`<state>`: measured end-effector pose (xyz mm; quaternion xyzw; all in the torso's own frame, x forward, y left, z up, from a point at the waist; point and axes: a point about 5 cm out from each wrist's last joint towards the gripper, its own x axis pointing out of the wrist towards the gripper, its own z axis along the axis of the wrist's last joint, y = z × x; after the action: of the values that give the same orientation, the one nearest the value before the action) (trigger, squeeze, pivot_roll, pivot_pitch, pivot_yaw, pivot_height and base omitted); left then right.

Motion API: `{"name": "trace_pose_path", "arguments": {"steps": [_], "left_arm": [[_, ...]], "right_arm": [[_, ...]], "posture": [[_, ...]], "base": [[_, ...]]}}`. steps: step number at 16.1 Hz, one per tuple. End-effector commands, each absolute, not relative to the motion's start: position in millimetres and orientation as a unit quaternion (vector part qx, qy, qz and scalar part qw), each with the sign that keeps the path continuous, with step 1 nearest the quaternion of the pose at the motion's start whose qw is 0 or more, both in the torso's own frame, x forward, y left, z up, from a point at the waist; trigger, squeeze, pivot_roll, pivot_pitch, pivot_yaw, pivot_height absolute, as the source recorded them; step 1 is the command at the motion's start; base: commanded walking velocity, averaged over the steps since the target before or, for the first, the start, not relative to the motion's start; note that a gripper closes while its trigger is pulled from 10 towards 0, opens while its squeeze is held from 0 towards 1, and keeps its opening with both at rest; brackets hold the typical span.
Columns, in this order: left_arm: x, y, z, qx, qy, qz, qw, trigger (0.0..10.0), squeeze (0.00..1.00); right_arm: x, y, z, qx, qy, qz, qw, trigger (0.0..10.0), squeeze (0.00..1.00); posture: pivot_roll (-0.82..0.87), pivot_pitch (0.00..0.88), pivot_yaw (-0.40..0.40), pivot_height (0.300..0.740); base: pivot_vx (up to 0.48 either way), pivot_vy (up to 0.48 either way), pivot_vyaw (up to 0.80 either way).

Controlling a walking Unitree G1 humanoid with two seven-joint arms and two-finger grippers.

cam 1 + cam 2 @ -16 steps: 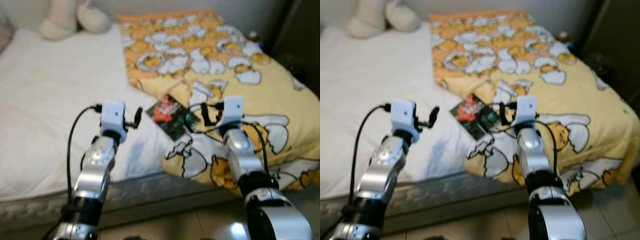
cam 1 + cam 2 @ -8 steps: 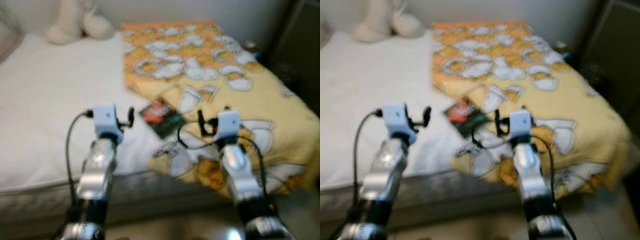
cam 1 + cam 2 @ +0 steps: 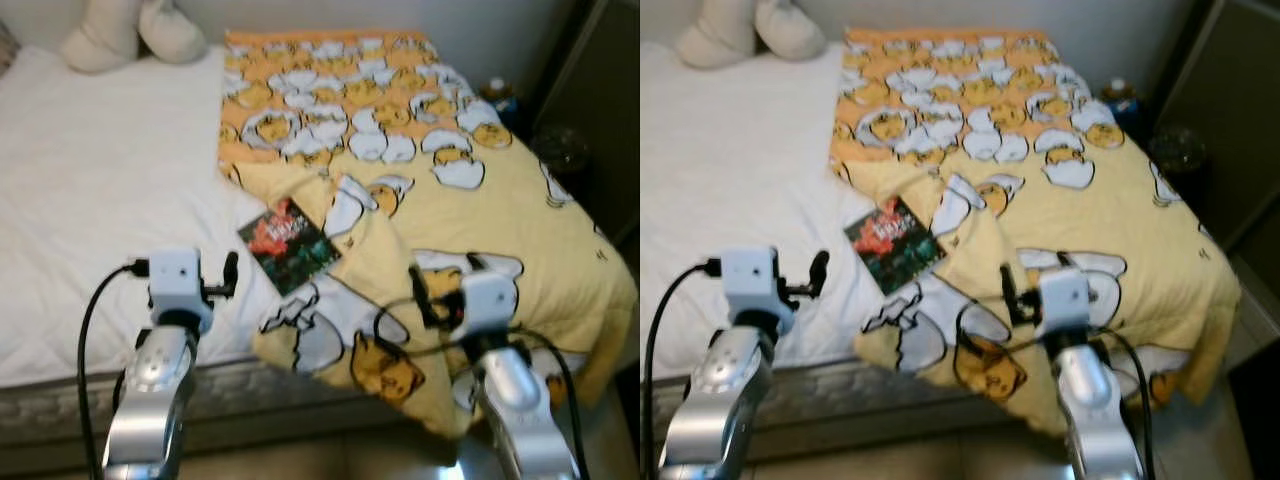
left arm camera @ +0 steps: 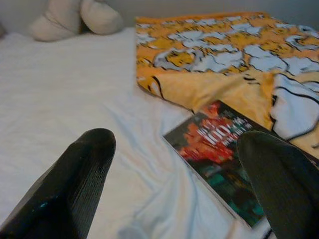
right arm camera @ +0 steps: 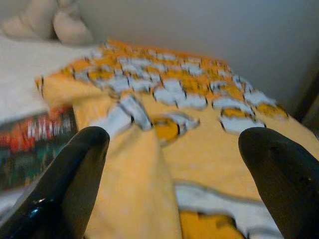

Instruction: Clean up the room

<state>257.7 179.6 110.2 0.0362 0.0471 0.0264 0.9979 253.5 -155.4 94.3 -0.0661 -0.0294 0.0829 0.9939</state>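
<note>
Book (image 3: 289, 244) beside rumpled yellow blanket (image 3: 420, 190)

A bed (image 3: 90, 190) lies ahead. A blanket (image 3: 450, 200) covers its right half. A book (image 3: 288, 245) lies on the sheet near the front edge, just left of the blanket's folded edge. A plush toy (image 3: 125, 30) sits at the far left, and a bottle (image 3: 500, 95) stands beyond the bed's right side.

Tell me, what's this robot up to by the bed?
The robot stands at the edge of a bed with both arms raised over it. Its left gripper and right gripper are both open and hold nothing. A book lies on the white sheet, one edge tucked against a rumpled yellow blanket. A stuffed toy sits at the far end. Nothing is being handled yet.
</note>
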Motion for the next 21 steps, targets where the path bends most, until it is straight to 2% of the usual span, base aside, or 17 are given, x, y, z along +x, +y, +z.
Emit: {"name": "trace_pose_path", "arguments": {"steps": [1,2,4,5,8,21], "left_arm": [[250,185,116,0.046,0.042,0.038,0.997,10.0,0.00],[230,185,117,0.046,0.042,0.006,0.998,10.0,0.00],[213,182,115,0.036,0.049,-0.033,0.998,10.0,0.00],[221,175,121,0.000,0.031,-0.041,0.999,10.0,0.00],[239,180,128,0.011,0.029,0.014,0.999,10.0,0.00],[242,180,130,0.012,0.030,0.021,0.999,10.0,0.00]], "right_arm": [[252,-150,96,-0.050,-0.024,0.094,0.994,10.0,0.00],[246,-152,98,-0.049,-0.023,0.100,0.994,10.0,0.00],[239,-153,95,-0.049,-0.009,0.110,0.993,10.0,0.00],[240,-153,93,-0.049,-0.005,0.113,0.992,10.0,0.00],[249,-148,89,-0.049,-0.003,0.117,0.992,10.0,0.00],[253,-149,89,-0.049,0.000,0.114,0.992,10.0,0.00]], "posture": [[-0.05,0.000,0.020,0.740],[-0.06,0.000,0.018,0.740],[-0.06,0.000,0.020,0.740],[-0.04,0.000,0.012,0.740],[-0.04,0.000,0.009,0.740],[-0.04,0.000,0.009,0.740]], "base": [[0.000,0.000,0.00],[0.000,0.000,0.00],[0.000,0.000,0.00],[0.000,0.000,0.00],[0.480,0.000,0.00],[0.480,0.000,0.00]]}}
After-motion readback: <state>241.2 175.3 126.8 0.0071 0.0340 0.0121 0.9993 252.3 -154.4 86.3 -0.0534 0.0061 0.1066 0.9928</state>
